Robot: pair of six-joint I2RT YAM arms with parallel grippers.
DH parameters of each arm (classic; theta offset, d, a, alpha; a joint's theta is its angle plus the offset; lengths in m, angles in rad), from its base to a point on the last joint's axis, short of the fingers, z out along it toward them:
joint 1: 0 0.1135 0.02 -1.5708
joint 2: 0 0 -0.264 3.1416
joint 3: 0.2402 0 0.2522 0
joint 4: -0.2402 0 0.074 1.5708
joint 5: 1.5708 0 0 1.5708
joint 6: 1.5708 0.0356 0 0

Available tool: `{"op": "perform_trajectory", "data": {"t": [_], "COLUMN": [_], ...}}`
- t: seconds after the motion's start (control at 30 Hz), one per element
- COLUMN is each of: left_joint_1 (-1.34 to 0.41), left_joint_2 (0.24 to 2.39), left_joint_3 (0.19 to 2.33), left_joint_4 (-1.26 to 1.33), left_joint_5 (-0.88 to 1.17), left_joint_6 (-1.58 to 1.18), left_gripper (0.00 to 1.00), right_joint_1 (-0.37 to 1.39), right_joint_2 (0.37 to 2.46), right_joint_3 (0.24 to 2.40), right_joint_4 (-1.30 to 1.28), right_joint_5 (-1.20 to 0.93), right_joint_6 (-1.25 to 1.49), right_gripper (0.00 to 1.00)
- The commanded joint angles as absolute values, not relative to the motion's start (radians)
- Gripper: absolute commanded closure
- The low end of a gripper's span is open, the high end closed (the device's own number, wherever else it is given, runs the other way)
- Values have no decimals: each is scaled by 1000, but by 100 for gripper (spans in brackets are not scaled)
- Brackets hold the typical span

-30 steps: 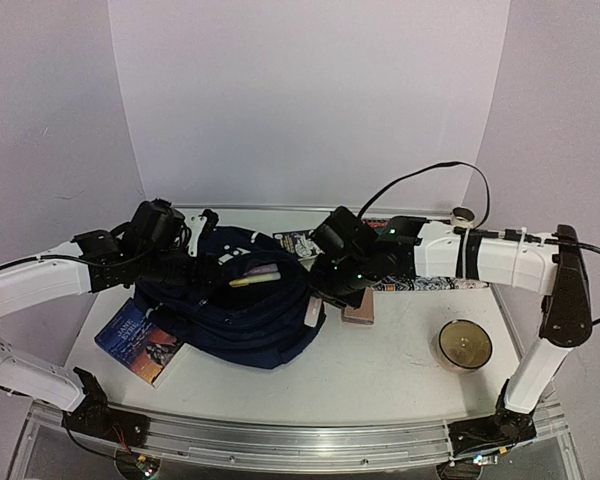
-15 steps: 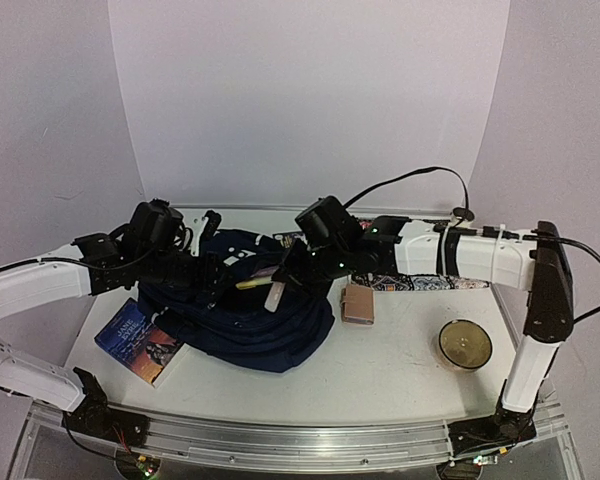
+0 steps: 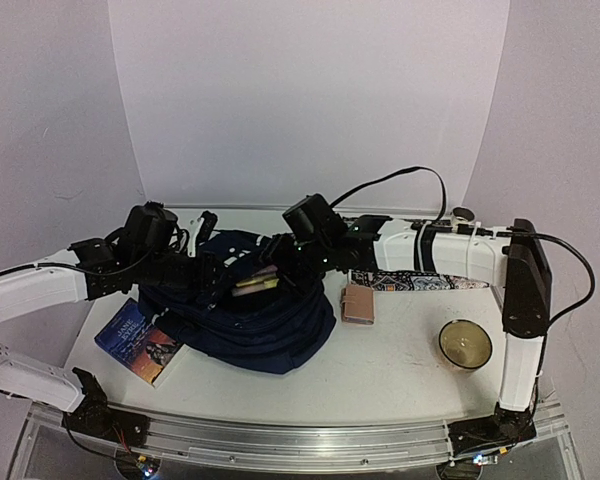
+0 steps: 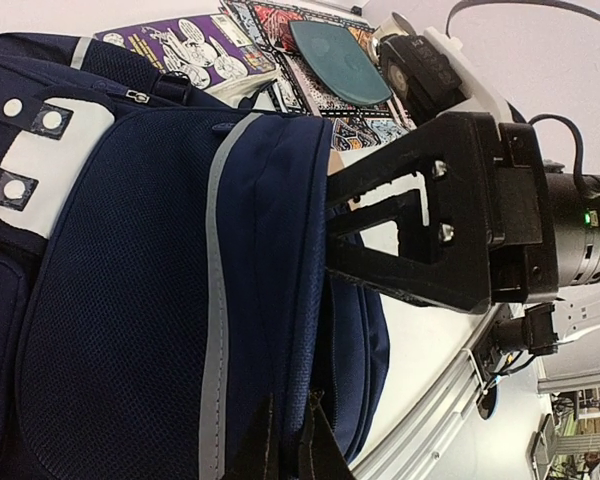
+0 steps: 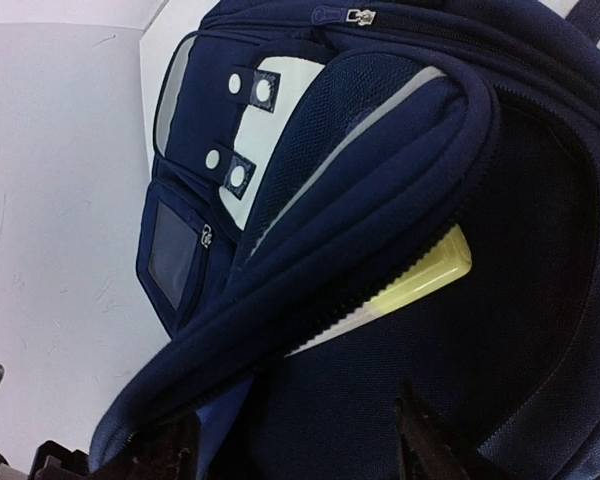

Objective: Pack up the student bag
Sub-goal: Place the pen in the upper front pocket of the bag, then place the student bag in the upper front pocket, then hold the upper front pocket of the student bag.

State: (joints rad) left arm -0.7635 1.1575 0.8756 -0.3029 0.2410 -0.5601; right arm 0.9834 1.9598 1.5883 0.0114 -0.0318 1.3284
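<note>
**Q:** What occupies the left part of the tabletop (image 3: 380, 385)?

**A:** A book (image 3: 138, 340) lies flat by the near left corner and meets the student bag (image 3: 265, 330). The bag lies left of centre with its mouth gaping. The left gripper (image 4: 285, 445) has its jaws closed, pinching a fold of the bag's navy fabric.

**Q:** And at the mouth?

**A:** A yellow item (image 5: 420, 280) lies inside, partly under the padded lip. The right gripper (image 5: 295, 455) points into the opening, fingers spread wide and holding nothing.

**Q:** Further right?

**A:** A small tan case (image 3: 358, 303) sits just beside the bag. A patterned mat (image 3: 420, 281) lies behind it toward the far edge. A round gold dish (image 3: 465, 345) stands near the right edge.
</note>
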Motion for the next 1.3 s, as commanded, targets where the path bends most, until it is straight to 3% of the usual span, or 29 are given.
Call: {"op": "perform_trajectory", "data": {"t": [0.0, 0.17, 0.33, 0.43, 0.53, 1.0, 1.27], "left_joint_1": [-776, -776, -776, -776, -775, -715, -642], "left_joint_2": [1128, 1146, 1127, 1107, 1088, 1094, 1214], "left_joint_3": [893, 902, 924, 932, 923, 759, 793], "left_joint_4": [-186, -186, -238, -294, -359, -499, -428], "left_joint_5": [333, 324, 266, 206, 116, -42, 58], "left_joint_6": [-579, -557, -530, -521, -545, -810, -761], "left_gripper": [100, 85, 58, 45, 39, 30, 40], "right_joint_1": [978, 977, 979, 994, 1020, 1122, 1165], "right_joint_2": [1912, 1809, 1704, 1668, 1665, 1835, 1892], "right_joint_3": [1579, 1461, 1357, 1328, 1332, 1518, 1583], "right_joint_4": [30, 30, 30, 30, 22, -90, -100], "right_joint_5": [-3, 30, 53, 55, 60, 93, 126], "right_joint_6": [1136, 959, 823, 775, 758, 566, 490], "right_gripper": [29, 27, 25, 6, 3, 2, 2]}}
